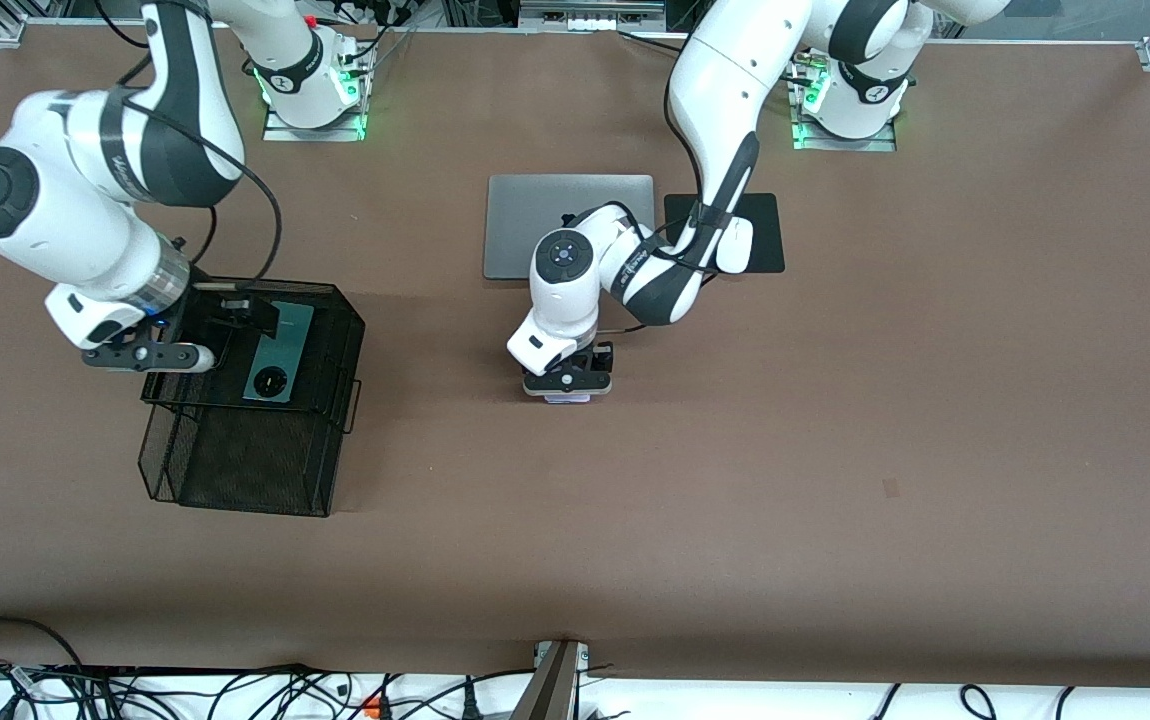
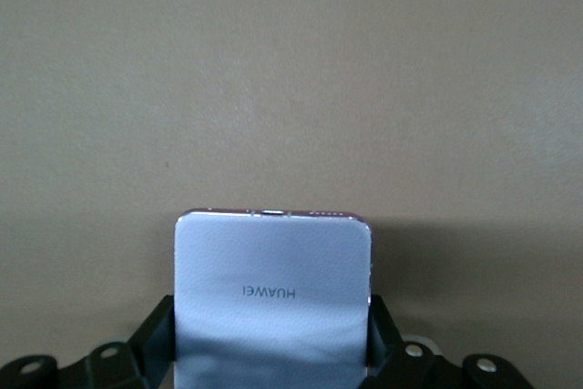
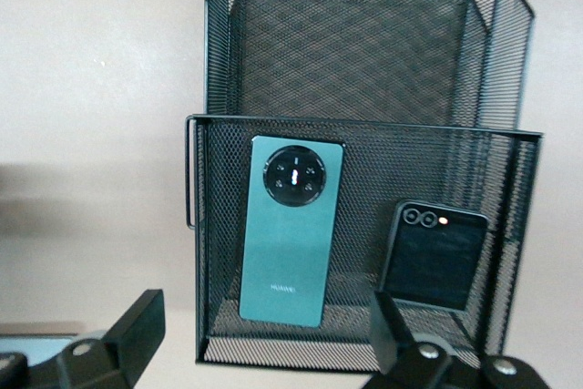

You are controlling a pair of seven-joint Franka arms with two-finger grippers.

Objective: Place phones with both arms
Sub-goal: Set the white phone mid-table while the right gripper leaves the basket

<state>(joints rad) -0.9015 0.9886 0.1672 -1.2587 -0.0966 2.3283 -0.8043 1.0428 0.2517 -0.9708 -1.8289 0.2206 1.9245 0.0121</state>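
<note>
A mesh basket (image 1: 265,480) stands on the table (image 1: 835,450) toward the right arm's end, in two tiers. In its upper tier, the one farther from the front camera, two phones lie side by side: the long phone (image 3: 291,230) and the square phone (image 3: 434,254), apart from each other. The right gripper (image 1: 150,352) hangs over that tier, at its edge. A laptop (image 1: 535,215) lies near the table's middle, with a pad (image 1: 765,232) and mouse (image 1: 735,245) beside it toward the left arm's end. The third phone (image 2: 273,302) lies nearer the front camera than the laptop, between the left gripper's (image 1: 568,385) fingers (image 2: 150,334).
</note>
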